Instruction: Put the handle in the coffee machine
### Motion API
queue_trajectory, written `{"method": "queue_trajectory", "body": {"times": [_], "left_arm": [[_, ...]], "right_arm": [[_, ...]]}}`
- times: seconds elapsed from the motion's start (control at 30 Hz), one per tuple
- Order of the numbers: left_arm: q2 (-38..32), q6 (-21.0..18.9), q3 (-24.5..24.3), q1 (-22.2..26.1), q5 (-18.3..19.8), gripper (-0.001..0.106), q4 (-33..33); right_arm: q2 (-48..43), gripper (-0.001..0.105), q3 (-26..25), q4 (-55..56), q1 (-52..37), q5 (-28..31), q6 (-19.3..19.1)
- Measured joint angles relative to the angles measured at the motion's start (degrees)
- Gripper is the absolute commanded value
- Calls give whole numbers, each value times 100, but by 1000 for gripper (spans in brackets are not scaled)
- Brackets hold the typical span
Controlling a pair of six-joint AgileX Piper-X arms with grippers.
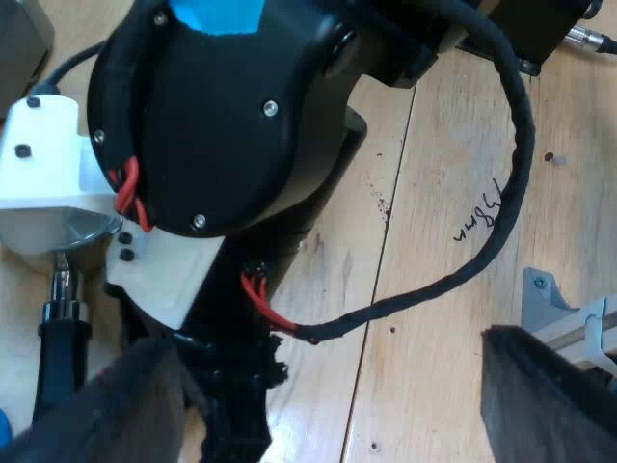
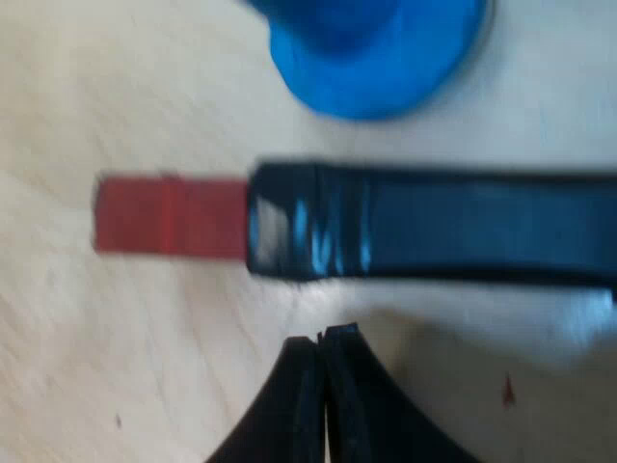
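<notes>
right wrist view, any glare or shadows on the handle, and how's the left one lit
right wrist view: pale glare streaks on the dark handle just beside its red end, and a soft shadow on the wood beneath it, toward the shut right gripper; left wrist view: even light, a small bright glint on the metal holder at its neck.

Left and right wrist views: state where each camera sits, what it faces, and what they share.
Left wrist view: on left arm, facing down at wooden table and right arm; left end effector open.
Right wrist view: on right arm, facing down at holder's handle, blue tamper; right end effector shut.
Shared: wooden table.
</notes>
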Motion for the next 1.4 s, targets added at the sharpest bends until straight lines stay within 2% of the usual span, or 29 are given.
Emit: {"method": "queue_trajectory", "body": {"times": [0.33, 0.43, 0.57, 0.67, 0.7, 0.93, 1.03, 1.1, 1.13, 1.2, 1.27, 1.4], "left_arm": [[0, 0, 0, 0, 0, 67, 0], [0, 0, 0, 0, 0, 67, 0], [0, 0, 0, 0, 0, 67, 0], [0, 0, 0, 0, 0, 67, 0], [0, 0, 0, 0, 0, 67, 0], [0, 0, 0, 0, 0, 67, 0], [0, -81, 0, 0, 0, 67, 0], [0, -88, 0, 0, 0, 67, 0], [0, -88, 0, 0, 0, 67, 0], [0, -99, 0, 0, 0, 67, -34], [0, -214, 0, 0, -127, 67, -144], [0, -267, 0, 47, -397, 67, -343]], "right_arm": [[-445, 0, 0, 1593, 0, -139, 0], [-759, 0, 0, 2163, 0, 104, -27], [-1282, 0, 0, 2934, 0, 592, -420], [-1503, 0, 0, 3129, 0, 740, -629], [-1829, 0, 0, 3316, 0, 904, -807], [-2660, 0, 0, 3678, 0, 1093, -971], [-2943, 13, 0, 3778, 0, 1187, -970], [-3163, 37, 0, 3877, 0, 1297, -970], [-3204, 44, -17, 3920, 0, 1323, -970], [-3312, 67, -132, 4080, 0, 1452, -970], [-3337, 74, -298, 4180, 0, 1612, -981], [-3335, 74, -633, 4286, 0, 1790, -1162]]}}
